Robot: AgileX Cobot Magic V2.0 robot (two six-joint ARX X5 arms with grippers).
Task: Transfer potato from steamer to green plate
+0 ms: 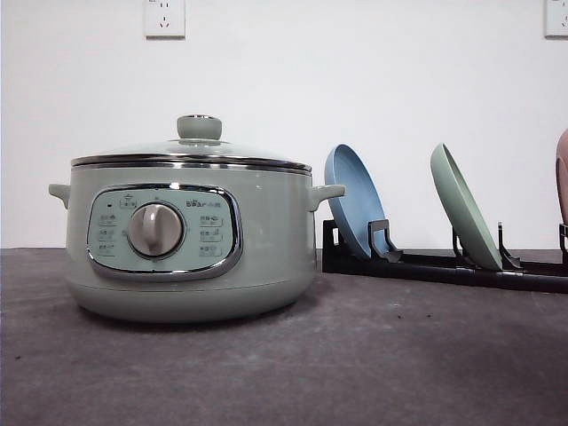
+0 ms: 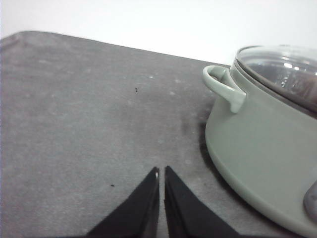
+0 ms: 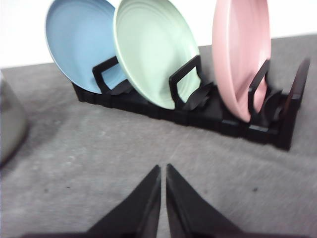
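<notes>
The steamer (image 1: 188, 226) is seen lidded on the table (image 1: 399, 355); its contents cannot be made out. Three racked plates are counted from the right wrist: blue (image 3: 79, 44), green plate (image 3: 156, 52), pink (image 3: 242, 54). The left gripper (image 2: 161, 173) and right gripper (image 3: 163, 171) are pressed together, empty.

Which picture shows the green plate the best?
The right wrist view: the green plate faces the camera, standing in the black rack between blue and pink plates. The front view shows it edge-on.
</notes>
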